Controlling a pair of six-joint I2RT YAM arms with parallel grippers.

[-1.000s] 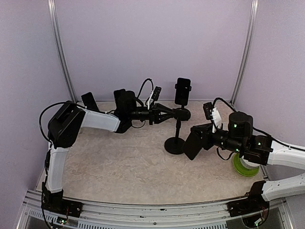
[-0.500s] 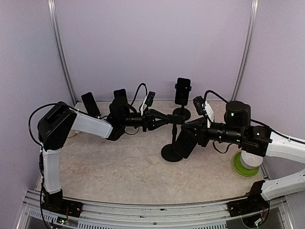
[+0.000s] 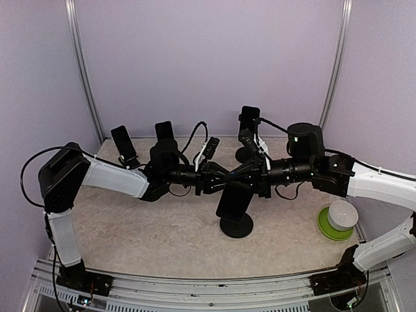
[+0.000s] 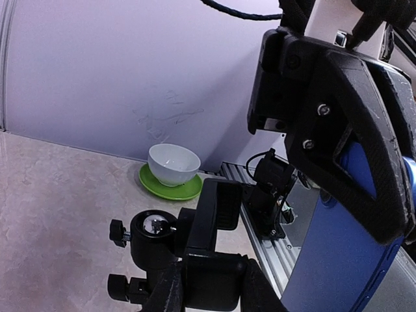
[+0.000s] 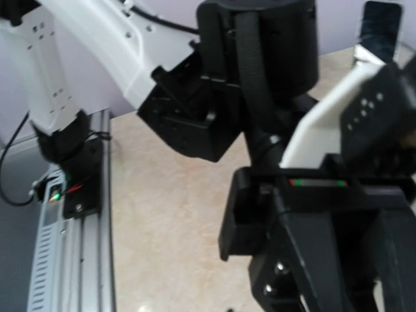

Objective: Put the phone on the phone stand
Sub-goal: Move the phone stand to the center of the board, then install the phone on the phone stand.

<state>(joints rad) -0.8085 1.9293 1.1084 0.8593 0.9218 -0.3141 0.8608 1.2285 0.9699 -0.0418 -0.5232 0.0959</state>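
Now the left gripper (image 3: 224, 177) clamps the phone stand (image 3: 236, 226) while the right gripper (image 3: 250, 184), pinching the phone (image 3: 233, 203), must seat it there.

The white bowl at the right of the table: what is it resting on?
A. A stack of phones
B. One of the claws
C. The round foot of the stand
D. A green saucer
D: the white bowl sits on a green saucer, whose rim shows around the bowl in both the overhead and left wrist views.
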